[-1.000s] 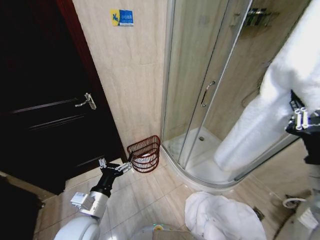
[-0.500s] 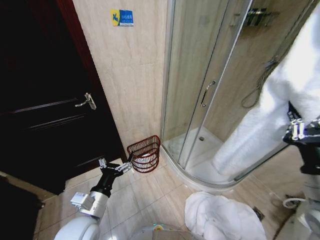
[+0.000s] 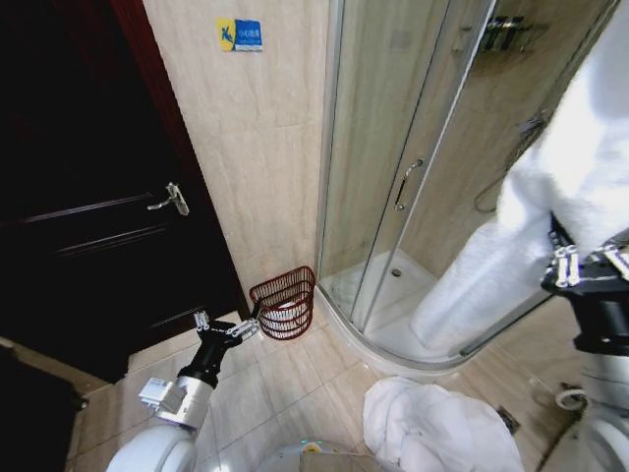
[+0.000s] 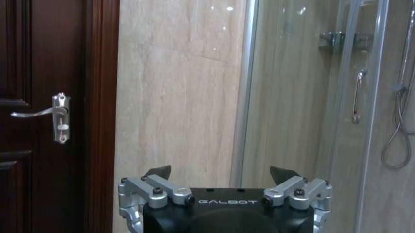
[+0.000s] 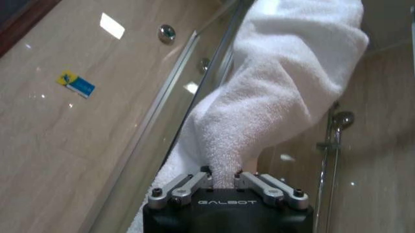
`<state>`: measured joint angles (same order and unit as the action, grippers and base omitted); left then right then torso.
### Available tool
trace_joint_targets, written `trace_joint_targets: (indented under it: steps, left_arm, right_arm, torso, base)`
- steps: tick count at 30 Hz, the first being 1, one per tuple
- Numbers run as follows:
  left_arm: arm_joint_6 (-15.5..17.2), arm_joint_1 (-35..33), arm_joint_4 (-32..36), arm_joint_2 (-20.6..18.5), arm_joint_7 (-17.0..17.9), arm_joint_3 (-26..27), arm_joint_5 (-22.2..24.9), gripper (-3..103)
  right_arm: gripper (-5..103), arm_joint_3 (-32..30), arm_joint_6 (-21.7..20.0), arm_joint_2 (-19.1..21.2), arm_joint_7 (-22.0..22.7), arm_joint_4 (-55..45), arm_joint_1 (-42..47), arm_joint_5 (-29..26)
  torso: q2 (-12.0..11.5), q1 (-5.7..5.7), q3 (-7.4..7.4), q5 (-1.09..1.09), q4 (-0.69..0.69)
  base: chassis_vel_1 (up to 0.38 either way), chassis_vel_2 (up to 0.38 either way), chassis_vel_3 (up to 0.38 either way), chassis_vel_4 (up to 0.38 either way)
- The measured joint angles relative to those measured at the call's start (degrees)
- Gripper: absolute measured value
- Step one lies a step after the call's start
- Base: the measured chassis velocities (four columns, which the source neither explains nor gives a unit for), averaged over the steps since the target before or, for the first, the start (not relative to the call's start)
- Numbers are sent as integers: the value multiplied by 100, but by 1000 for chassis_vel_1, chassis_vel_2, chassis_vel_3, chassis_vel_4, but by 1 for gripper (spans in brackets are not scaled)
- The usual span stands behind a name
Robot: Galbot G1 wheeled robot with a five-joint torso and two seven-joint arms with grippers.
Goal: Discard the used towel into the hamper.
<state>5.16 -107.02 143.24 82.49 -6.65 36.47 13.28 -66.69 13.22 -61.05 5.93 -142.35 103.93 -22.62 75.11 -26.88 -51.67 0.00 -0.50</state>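
Closest to the robot, on the floor tiles, lies a crumpled white towel heap (image 3: 437, 428). At the right side, the right end effector (image 3: 580, 265) is raised high and its fingers are pressed together on a fold of the used towel (image 5: 285, 92), which hangs long in front of the shower cabin (image 3: 413, 167). Low at the left, the left end effector (image 3: 228, 326) waits with fingers spread and holds nothing. Just beyond it the hamper (image 3: 285, 302) stands on the floor against the tiled wall, between the dark door (image 3: 88, 197) and the shower. I judge the carrying step is in hand: the next move calls for bringing the towel across and down above the hamper's mouth before the fingers let go.
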Motion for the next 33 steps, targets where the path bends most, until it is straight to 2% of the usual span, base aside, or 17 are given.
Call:
trace_joint_targets:
  steps: [9, 17, 20, 21, 22, 26, 29, 30, 33]
  left_arm:
    - [0, 0, 0, 0, 0, 0, 0, 99]
    - [0, 0, 0, 0, 0, 0, 0, 99]
    - [0, 0, 0, 0, 0, 0, 0, 99]
    - [0, 0, 0, 0, 0, 0, 0, 99]
    - [0, 0, 0, 1, 0, 0, 0, 99]
    - [0, 0, 0, 0, 0, 0, 0, 99]
    - [0, 0, 0, 0, 0, 0, 0, 99]
    - [0, 0, 0, 0, 0, 0, 0, 99]
    - [0, 0, 0, 0, 0, 0, 0, 99]
  right_arm:
    - [10, 220, 173, -155, -23, 218, -40, 222]
    - [10, 30, 261, -196, -89, 162, -14, 272]
    - [10, 27, 301, -300, -144, 146, 59, 334]
    - [10, 20, 359, -329, -145, 112, 59, 357]
    - [10, 11, 418, -344, -145, 84, 53, 390]
    - [10, -14, 442, -332, -136, 98, 27, 416]
    - [10, -23, 449, -325, -127, 100, 22, 417]
    - [10, -22, 450, -325, -122, 100, 22, 418]
    - [10, -22, 450, -328, -118, 95, 24, 422]
  torso:
    - [0, 0, 0, 1, 0]
    - [0, 0, 0, -1, 0]
    - [-1, -1, -2, 8, -2]
    - [-1, -1, -2, 6, -2]
    - [0, 0, 0, -8, 0]
    - [1, 0, 0, 3, 1]
    - [1, 0, 0, -4, 0]
    - [1, 0, 0, 2, 0]
    - [1, 0, 0, 0, 0]
  base:
    - [0, 0, 0, 0]
    - [0, 0, 0, 0]
    - [0, 0, 0, 0]
    - [0, 0, 0, 0]
    - [0, 0, 0, 0]
    - [0, 0, 0, 0]
    - [0, 0, 0, 0]
    - [0, 0, 0, 0]
    - [0, 0, 0, 0]
